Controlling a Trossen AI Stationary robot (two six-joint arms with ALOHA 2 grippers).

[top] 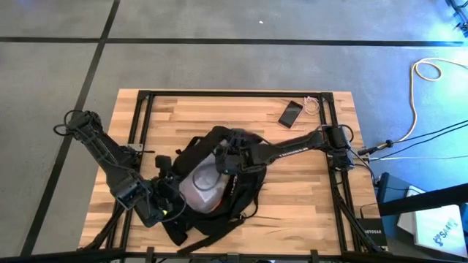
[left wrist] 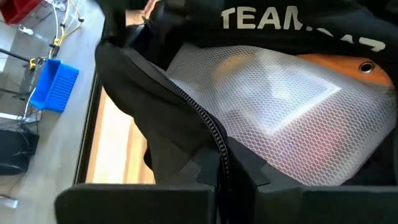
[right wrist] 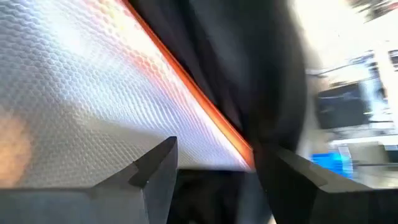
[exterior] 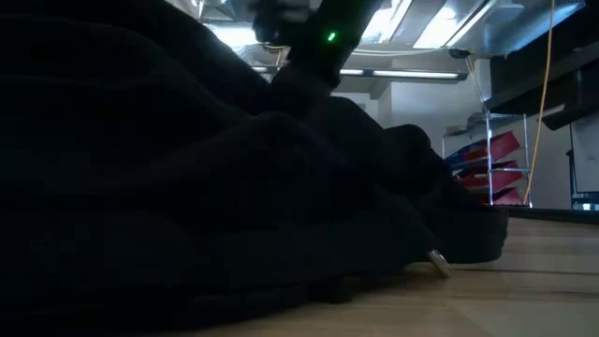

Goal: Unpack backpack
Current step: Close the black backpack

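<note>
Two dark arms meet over the large black soft fabric backpack (top: 212, 186), which lies open near the middle of the wooden slatted table (top: 307, 197), toward its front edge. From the left, the left gripper (top: 170, 206) sits high at the bag's near-left side, its fingers pressed together on the black zipper edge of the opening (left wrist: 214, 140) (the zip runs straight down between the two fingers in the left wrist view). Just beyond that edge lies a white mesh lining (left wrist: 280, 99) with an orange trim (left wrist: 339, 62), and white lettering (left wrist: 267, 18) shows on the black fabric past it. Further right, the right gripper (top: 225, 157) reaches into the top of the opening with its fingers (right wrist: 155, 168) about half apart; the mesh and a fold of black fabric lie between them, but I cannot tell whether they grip anything. Beyond the bag, a small flat black phone (top: 290, 113) rests near the table's far edge, well apart from the backpack.
</note>
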